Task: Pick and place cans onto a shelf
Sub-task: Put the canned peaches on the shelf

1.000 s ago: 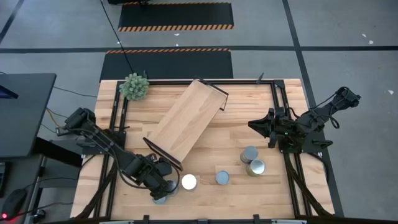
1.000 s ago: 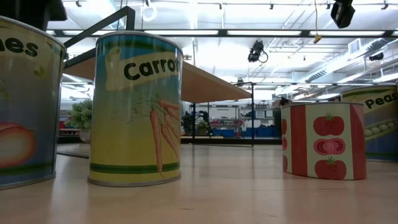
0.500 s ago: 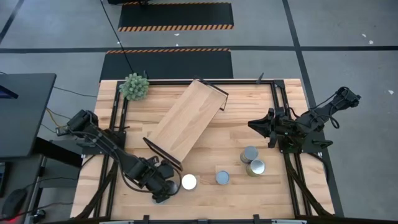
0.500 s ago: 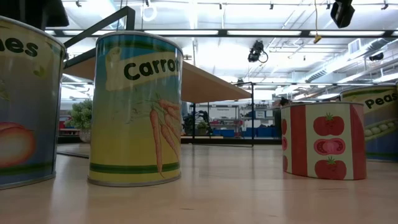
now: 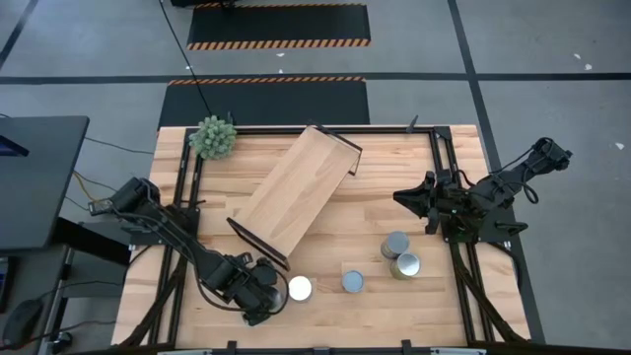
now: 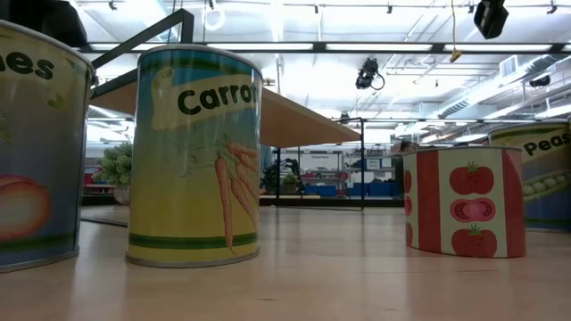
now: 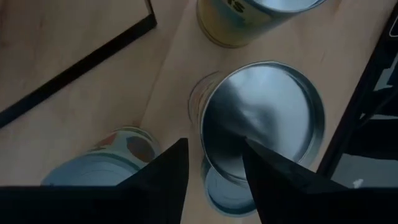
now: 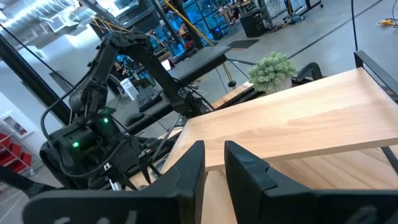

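Shelf (image 5: 294, 190): 0 cans placed; 4 visible on surface; left gripper (image 5: 258, 296) part-open over the edge of a can (image 7: 261, 118); right gripper (image 5: 412, 200) clenched, idle

A grey concrete floor (image 5: 552, 59) crossed by dark lines is seen around the butcher-block tabletop (image 5: 414, 306). Two black mats (image 5: 279, 25) edged with orange-and-black hazard stripes are laid beyond it. A dark desk (image 5: 35, 182) stands at one side. Long strip lights (image 6: 384, 46) are mounted under a white ceiling, and blue racks (image 6: 335, 187) are glimpsed in the hall behind
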Motion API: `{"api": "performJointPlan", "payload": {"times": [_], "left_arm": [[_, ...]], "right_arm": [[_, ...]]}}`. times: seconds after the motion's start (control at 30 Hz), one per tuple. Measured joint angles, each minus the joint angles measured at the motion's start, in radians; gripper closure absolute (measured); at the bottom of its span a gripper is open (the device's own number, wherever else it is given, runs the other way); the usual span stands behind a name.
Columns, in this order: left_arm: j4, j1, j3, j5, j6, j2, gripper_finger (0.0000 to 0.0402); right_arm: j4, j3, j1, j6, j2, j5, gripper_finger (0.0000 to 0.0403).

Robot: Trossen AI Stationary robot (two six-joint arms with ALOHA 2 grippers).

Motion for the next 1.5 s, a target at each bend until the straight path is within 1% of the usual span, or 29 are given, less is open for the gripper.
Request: {"api": "performJointPlan", "payload": {"times": [0.13, 0.27, 0.4, 0.53, 0.57, 0.8, 0.97, 1.23, 1.5], "left_arm": [[0.003, 0.0, 0.002, 0.0, -0.007, 0.006, 0.025], [0.004, 0.004, 0.002, 0.002, -0.018, 0.007, 0.0277], [0.0, 0.005, 0.002, -0.001, -0.021, 0.008, 0.032], [-0.003, 0.005, 0.002, -0.014, -0.021, 0.008, 0.0382], [-0.002, 0.005, 0.002, -0.015, -0.025, 0.008, 0.0391], [-0.006, 0.005, 0.002, -0.031, -0.027, 0.006, 0.0399], [-0.061, 0.008, 0.036, -0.04, 0.012, 0.011, 0.04], [-0.047, 0.017, 0.043, -0.025, 0.026, 0.01, 0.0401], [-0.073, 0.017, 0.044, -0.045, 0.027, 0.009, 0.0401]], "right_arm": [[0.001, 0.0, 0.0, 0.0, 0.0, 0.0, 0.0334], [0.001, 0.0, 0.0, 0.0, 0.0, 0.0, 0.0334], [0.001, 0.0, 0.0, -0.001, 0.0, 0.0, 0.0334], [0.001, 0.0, 0.0, -0.001, 0.0, 0.0, 0.0334], [0.001, 0.0, 0.0, -0.001, 0.0, 0.0, 0.0334], [0.001, 0.0, 0.0, -0.002, 0.0, -0.005, 0.0334], [0.001, 0.0, 0.0, -0.002, 0.0, -0.005, 0.0334], [0.004, 0.0, 0.0, -0.002, 0.0, -0.006, 0.0334], [0.008, 0.0, 0.0, 0.0, 0.0, -0.006, 0.0334]]}}
